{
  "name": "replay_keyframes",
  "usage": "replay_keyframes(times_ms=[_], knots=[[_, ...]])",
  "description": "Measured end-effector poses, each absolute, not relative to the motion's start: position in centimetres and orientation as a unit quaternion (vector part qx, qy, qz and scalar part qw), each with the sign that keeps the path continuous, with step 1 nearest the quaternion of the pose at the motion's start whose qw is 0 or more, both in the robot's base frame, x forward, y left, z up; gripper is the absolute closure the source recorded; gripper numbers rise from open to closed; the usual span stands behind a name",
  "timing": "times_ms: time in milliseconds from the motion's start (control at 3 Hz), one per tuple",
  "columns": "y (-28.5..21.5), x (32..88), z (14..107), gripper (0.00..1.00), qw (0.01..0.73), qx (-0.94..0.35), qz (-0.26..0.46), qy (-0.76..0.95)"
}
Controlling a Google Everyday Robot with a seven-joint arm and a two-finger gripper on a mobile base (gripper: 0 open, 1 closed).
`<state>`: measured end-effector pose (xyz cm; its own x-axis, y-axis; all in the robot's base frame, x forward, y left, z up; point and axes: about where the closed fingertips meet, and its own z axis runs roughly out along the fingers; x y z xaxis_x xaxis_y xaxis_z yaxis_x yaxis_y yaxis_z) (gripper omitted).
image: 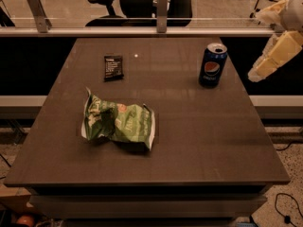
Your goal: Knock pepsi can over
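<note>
The pepsi can (212, 65) stands upright on the dark table (189, 126), near its far right edge. It is dark blue with a silver top and a round logo facing me. My gripper (258, 72) hangs at the right edge of the view, beyond the table's right side, to the right of the can and apart from it. Its pale arm runs up to the top right corner.
A crumpled green snack bag (118, 123) lies left of the table's middle. A small flat black packet (113, 67) lies at the far left. A glass rail with metal posts (162, 4) and an office chair (137, 1) stand behind the table.
</note>
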<state>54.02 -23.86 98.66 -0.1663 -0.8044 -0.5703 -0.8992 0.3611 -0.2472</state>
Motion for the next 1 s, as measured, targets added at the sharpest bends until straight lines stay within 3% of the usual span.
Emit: replay_keyframes(times_ms=[1000], knots=[[-23.2,59.2,94.4,0.0,0.373,-0.535,0.161,0.741]])
